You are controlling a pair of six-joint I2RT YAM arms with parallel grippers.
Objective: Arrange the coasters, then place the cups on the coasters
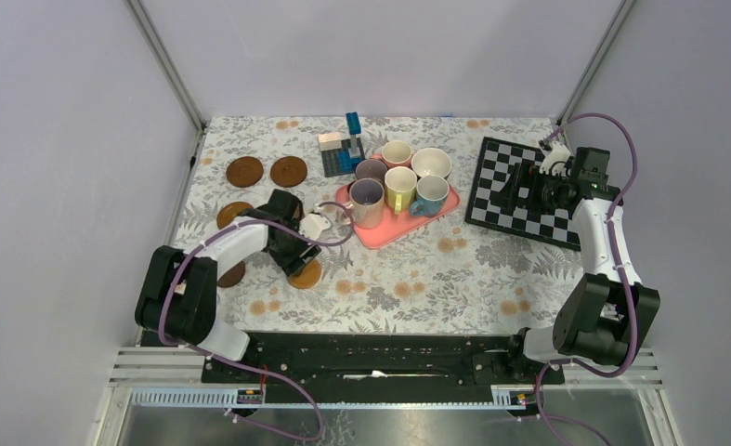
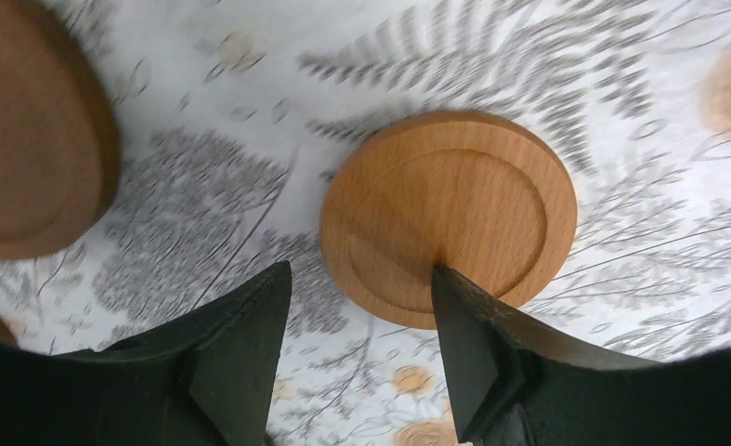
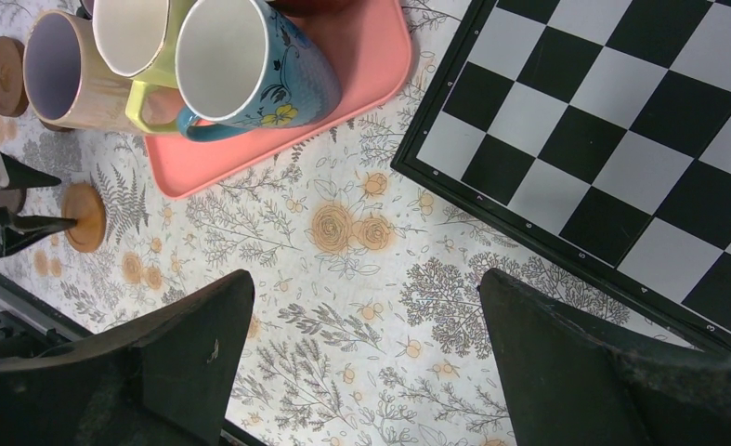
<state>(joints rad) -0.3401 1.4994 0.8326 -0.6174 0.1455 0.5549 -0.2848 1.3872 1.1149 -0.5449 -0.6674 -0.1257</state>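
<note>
Top: my left pincer (image 1: 298,249) hangs over an orange-brown coaster (image 1: 306,274); cups (image 1: 400,186) crowd the pink tray (image 1: 385,232).
Left wrist: fingers spread, one tip over that coaster's rim; darker coaster (image 2: 27,139) beside.
Right wrist: right pincer (image 3: 366,283) spread wide, chessboard (image 3: 603,121) close by.

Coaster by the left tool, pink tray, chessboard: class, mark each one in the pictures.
Coaster (image 2: 450,209): left wrist view, on its recessed centre.
Pink tray (image 1: 394,230): top view, on its bare near corner.
Chessboard (image 3: 621,130): right wrist view, on its chequered surface.
</note>
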